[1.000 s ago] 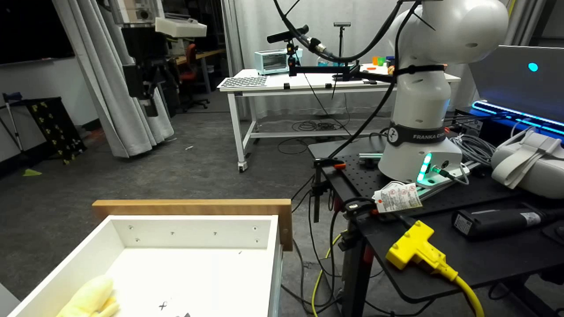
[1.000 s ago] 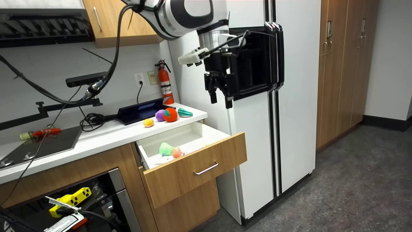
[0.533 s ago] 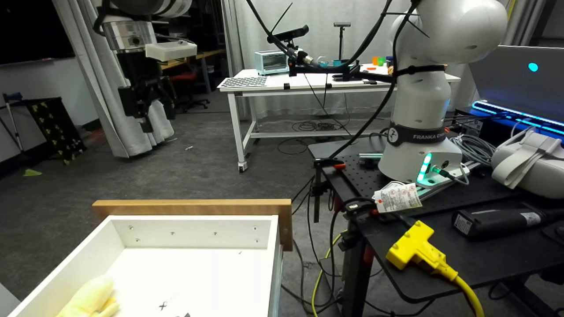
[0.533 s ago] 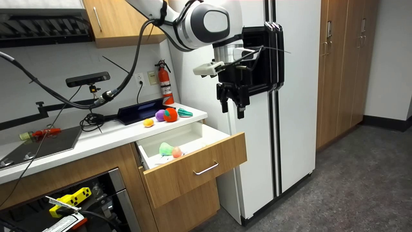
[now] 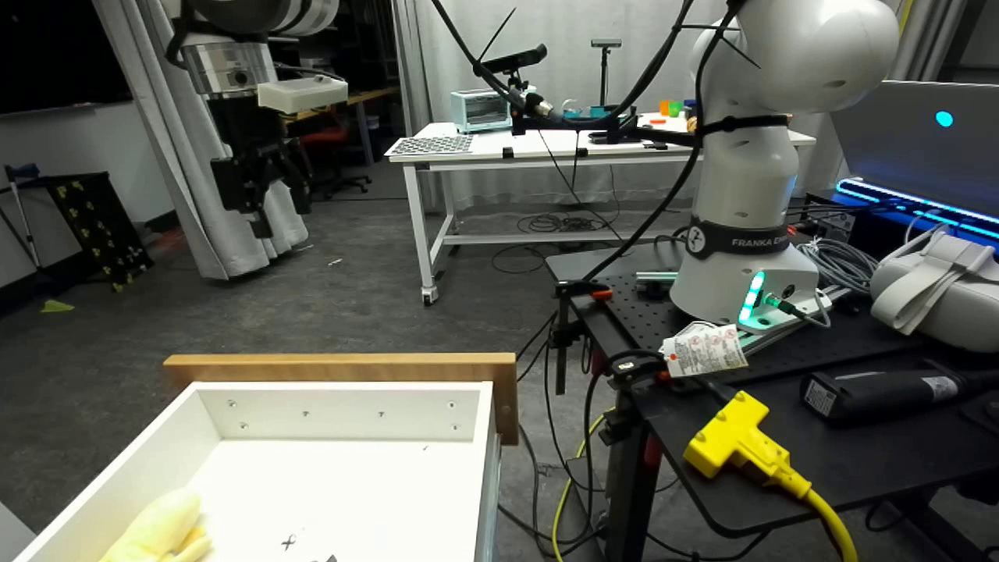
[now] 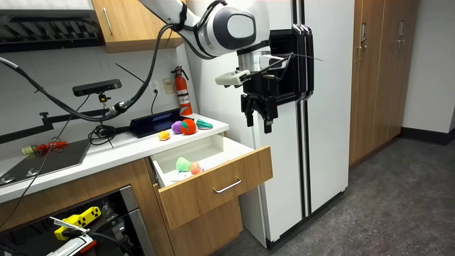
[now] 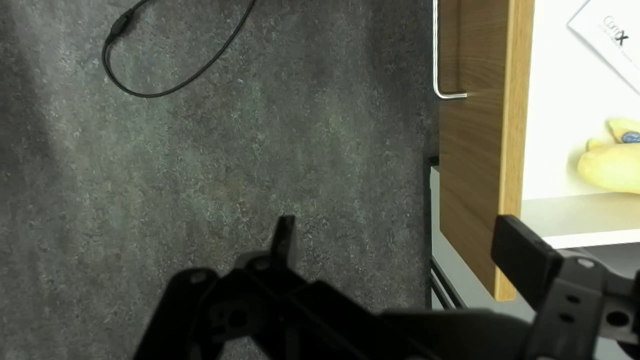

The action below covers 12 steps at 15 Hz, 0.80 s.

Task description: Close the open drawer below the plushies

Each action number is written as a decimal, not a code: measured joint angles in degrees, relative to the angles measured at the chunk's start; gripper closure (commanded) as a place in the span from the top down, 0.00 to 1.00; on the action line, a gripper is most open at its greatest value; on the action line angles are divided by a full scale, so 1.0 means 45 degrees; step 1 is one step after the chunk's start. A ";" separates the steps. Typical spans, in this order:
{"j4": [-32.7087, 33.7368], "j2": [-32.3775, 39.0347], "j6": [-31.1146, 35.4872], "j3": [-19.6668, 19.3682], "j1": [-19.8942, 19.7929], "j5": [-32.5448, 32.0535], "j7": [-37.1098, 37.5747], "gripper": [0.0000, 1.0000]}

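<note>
The drawer stands pulled out in both exterior views, with a tan wooden front (image 6: 206, 195) and white inside; its front rim shows in an exterior view (image 5: 343, 367). A metal handle (image 6: 227, 186) is on the front. My gripper (image 6: 258, 125) is open and empty, above and apart from the drawer, toward its fridge-side end; it also hangs beyond the front in an exterior view (image 5: 282, 215). In the wrist view the gripper (image 7: 396, 220) has one finger over floor and one overlapping the drawer front's top edge (image 7: 515, 150). Several plushies, including a red one (image 6: 188, 126), lie on the counter above.
A yellow plush (image 7: 612, 167) and a white card (image 7: 612, 37) lie inside the drawer. A white fridge (image 6: 327, 106) stands beside the drawer. The white counter (image 6: 117, 156) runs over it. A black table (image 5: 780, 460) with a yellow power splitter (image 5: 734, 437) stands by the robot base.
Over the last second my gripper has come down and, in an exterior view, shifted right toward the fridge. It has barely moved in the last half second. The drawer has not moved.
</note>
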 measured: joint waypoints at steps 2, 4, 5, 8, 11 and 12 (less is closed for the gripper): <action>0.0299 0.0455 0.0000 -0.0036 -0.0055 -0.0001 -0.0229 1.00; 0.0726 0.1069 0.0000 -0.0041 -0.0138 -0.0001 -0.0565 1.00; 0.0974 0.1420 0.0000 -0.0041 -0.0182 -0.0001 -0.0745 1.00; 0.1893 0.2662 0.0000 -0.0034 -0.0296 -0.0001 -0.1180 1.00; 0.2949 0.4012 -0.0024 0.0061 -0.0442 0.0004 -0.1630 1.00; 0.3302 0.4432 -0.0090 0.0105 -0.0487 0.0006 -0.1777 0.75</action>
